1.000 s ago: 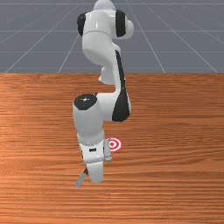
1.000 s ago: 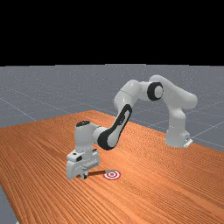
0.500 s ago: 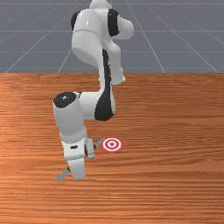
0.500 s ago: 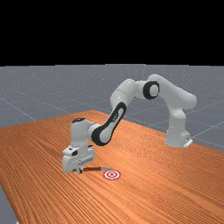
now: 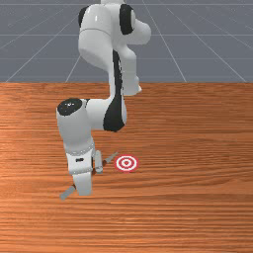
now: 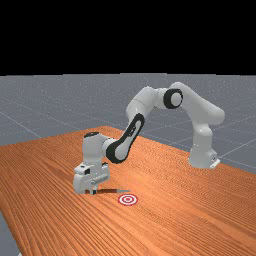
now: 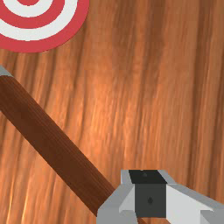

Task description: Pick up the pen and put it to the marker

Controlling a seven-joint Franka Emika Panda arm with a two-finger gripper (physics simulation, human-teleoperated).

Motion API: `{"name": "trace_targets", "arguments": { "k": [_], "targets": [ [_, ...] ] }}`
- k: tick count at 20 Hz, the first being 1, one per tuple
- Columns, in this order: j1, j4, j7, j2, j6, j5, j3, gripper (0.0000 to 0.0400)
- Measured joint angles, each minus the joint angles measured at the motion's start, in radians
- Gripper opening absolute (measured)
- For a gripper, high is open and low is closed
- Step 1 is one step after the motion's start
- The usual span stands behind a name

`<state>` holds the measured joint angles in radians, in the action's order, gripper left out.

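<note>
In the far view my gripper [image 6: 93, 191] is shut on the pen [image 6: 108, 191], a brown stick with grey ends, lying close to level. One grey end reaches out near the red-and-white ringed marker [image 6: 128, 200]. From the front, the hand [image 5: 81, 170] covers the pen's middle; one grey end [image 5: 67, 192] sticks out at lower left, the other toward the marker [image 5: 126, 163], beside it and apart. The wrist view has the gripper [image 7: 139, 199] with the pen [image 7: 52, 142] running out from it, past the marker [image 7: 28, 35].
The orange-brown table [image 5: 197, 197] extends around the hand and marker. The arm's forearm [image 5: 117, 94] comes over it from the back in the front view. In the far view a table edge [image 6: 7, 217] runs beyond the hand at the left.
My hand has moved to the front view's left and then slightly back toward the arm's base, with the pen travelling along. The marker now stands uncovered in the front view.
</note>
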<state>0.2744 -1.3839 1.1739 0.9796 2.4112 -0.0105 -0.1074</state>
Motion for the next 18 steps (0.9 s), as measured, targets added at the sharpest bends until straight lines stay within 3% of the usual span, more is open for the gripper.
{"name": "trace_targets", "arguments": {
  "k": [18],
  "targets": [
    [0.028, -0.353, -0.023, -0.179, 0.179, -0.022, 0.004, 0.0000]
  ]
}}
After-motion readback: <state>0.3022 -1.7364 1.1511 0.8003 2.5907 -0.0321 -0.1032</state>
